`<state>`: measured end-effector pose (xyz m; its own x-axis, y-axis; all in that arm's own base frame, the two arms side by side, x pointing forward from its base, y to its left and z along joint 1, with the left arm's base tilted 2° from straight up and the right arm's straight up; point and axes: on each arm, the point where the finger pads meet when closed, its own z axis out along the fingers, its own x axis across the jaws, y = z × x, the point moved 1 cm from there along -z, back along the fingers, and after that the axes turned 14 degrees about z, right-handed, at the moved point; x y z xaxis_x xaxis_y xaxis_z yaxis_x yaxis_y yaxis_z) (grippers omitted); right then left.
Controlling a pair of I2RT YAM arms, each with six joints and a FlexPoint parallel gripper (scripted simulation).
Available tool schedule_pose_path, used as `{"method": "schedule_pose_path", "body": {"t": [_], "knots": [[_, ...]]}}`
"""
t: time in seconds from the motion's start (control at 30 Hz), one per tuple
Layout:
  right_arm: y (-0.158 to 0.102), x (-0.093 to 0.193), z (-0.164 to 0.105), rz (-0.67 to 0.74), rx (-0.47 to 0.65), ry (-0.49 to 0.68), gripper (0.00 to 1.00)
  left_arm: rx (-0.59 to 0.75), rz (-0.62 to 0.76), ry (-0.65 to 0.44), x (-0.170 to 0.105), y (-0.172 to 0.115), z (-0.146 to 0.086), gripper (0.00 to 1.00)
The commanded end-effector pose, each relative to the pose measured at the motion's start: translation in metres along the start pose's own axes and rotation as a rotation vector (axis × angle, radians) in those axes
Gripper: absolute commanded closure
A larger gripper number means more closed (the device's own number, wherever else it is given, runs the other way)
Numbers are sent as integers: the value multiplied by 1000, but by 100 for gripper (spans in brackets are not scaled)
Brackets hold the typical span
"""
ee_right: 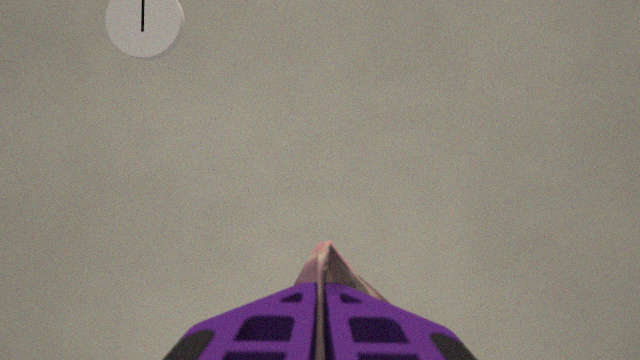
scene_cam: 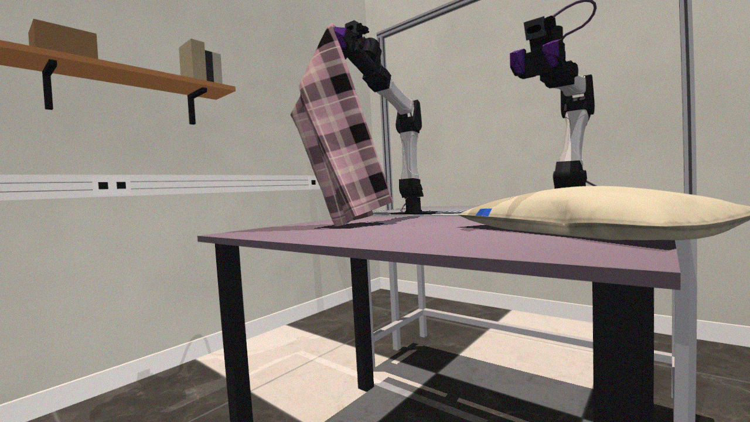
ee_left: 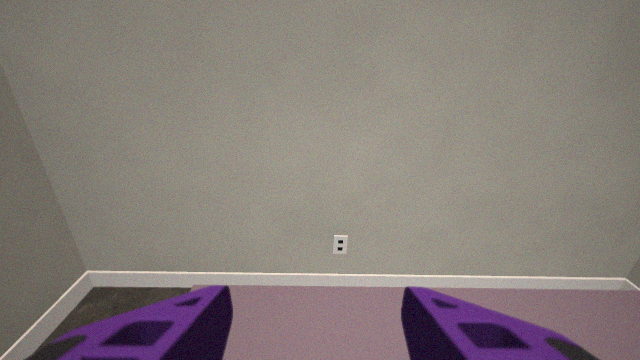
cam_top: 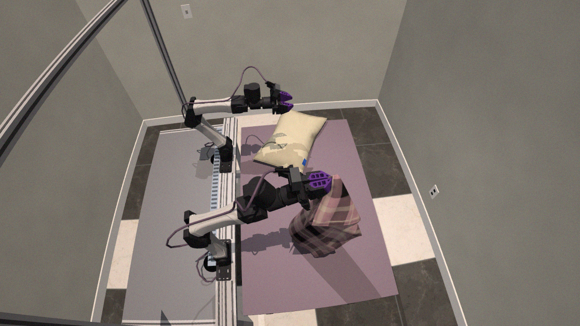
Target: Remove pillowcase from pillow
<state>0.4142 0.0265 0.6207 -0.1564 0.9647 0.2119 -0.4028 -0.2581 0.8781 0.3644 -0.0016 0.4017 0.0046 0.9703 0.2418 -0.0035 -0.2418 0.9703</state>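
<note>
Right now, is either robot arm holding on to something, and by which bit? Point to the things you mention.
The right arm's jaws pinch the plaid pillowcase [cam_top: 336, 206] [scene_cam: 340, 120] [ee_right: 309, 272] by its top end; the rest hangs below. The left arm's jaws hold nothing.

You saw fine grain over muted walls, sharp cast shadows on the table [cam_top: 275, 295] [scene_cam: 419, 251], and bright floor patches.

Pillow [cam_top: 297, 133] [scene_cam: 603, 210] lying on surface [cam_top: 275, 283] [scene_cam: 409, 241] [ee_left: 315, 325], left side, overhanging left edge. Pillowcase [cam_top: 328, 222] [scene_cam: 343, 120] [ee_right: 325, 257] hanging from right gripper [cam_top: 331, 179] [scene_cam: 340, 35] [ee_right: 320, 297] over surface, right of pillow, apart. Left gripper [cam_top: 292, 101] [scene_cam: 535, 57] [ee_left: 316, 290] hovering above pillow's far-left end.
</note>
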Motion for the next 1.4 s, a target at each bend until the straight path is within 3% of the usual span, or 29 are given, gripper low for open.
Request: {"method": "schedule_pose_path", "body": {"t": [0.0,0.87,1.1,1.37], "knots": [[19,0,-8,-14,-49,-1,100,-3,-5,-13,-4,-2,0,40],[-31,-4,-66,12,-58,18,100,-3,-5,-13,-4,-2,0,40],[-28,-4,-68,7,-58,19,100,-3,-5,-13,-4,-2,0,40],[-55,-11,-61,14,4,4,100,-3,-5,-13,-4,-2,0,40]]}}
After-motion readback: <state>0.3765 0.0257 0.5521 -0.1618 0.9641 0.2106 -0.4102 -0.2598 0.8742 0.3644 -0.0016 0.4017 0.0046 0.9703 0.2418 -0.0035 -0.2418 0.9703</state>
